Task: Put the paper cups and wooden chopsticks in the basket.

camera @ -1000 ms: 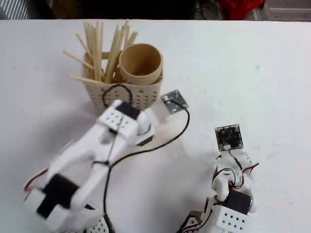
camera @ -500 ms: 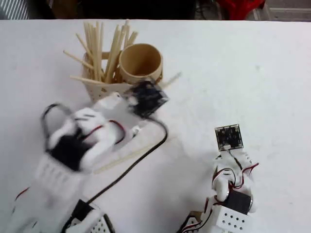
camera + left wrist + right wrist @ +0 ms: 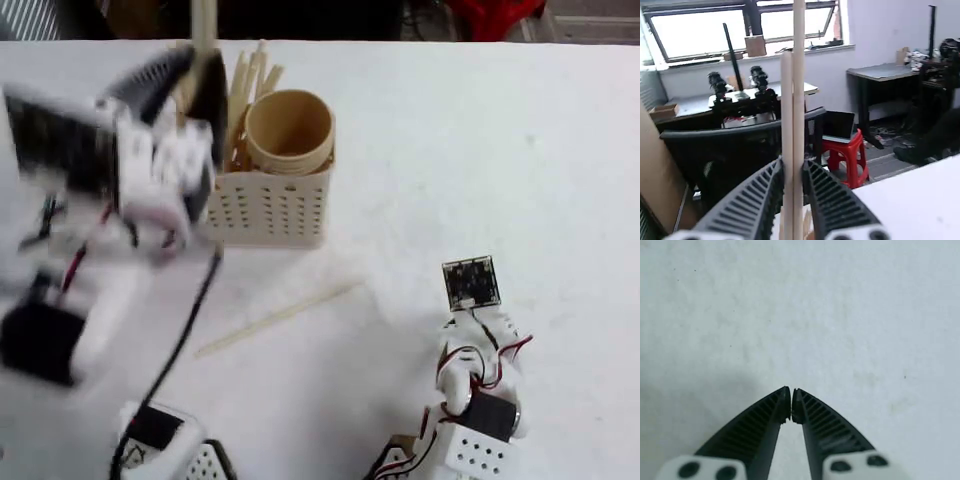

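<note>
Wood in the left claw: my left gripper [image 3: 792, 169] is pinching a pair of pale wooden chopsticks [image 3: 799, 75]. Its ribbed black jaws are closed on them from both sides, and the two sticks stand upright and side by side between them.

From the high view I read the left arm [image 3: 110, 170] as a blur at about 10 o'clock on the white table [image 3: 520, 150]. It is just off the 9 o'clock side of the cream perforated plastic basket [image 3: 268, 208]. I cannot tell whether the held pair is over the basket or beside it.

The basket sits at roughly 11 o'clock from the table's middle. A tan paper cup [image 3: 289, 130] stands upright in its 3 o'clock half, mouth up. A bundle of wooden sticks [image 3: 245, 80] stands in the 9 o'clock half, leaning toward the cup and partly hidden by the arm.

One loose wooden chopstick [image 3: 275, 318] lies flat on the table at 6 o'clock from the basket, apart from it. It runs from 8 o'clock up toward 2 o'clock.

My right arm [image 3: 470, 400] is folded low at 5 o'clock, well apart from the basket and the loose stick. The right gripper [image 3: 791, 402] has its jaws pressed together tip to tip with nothing between them, over bare table.
</note>
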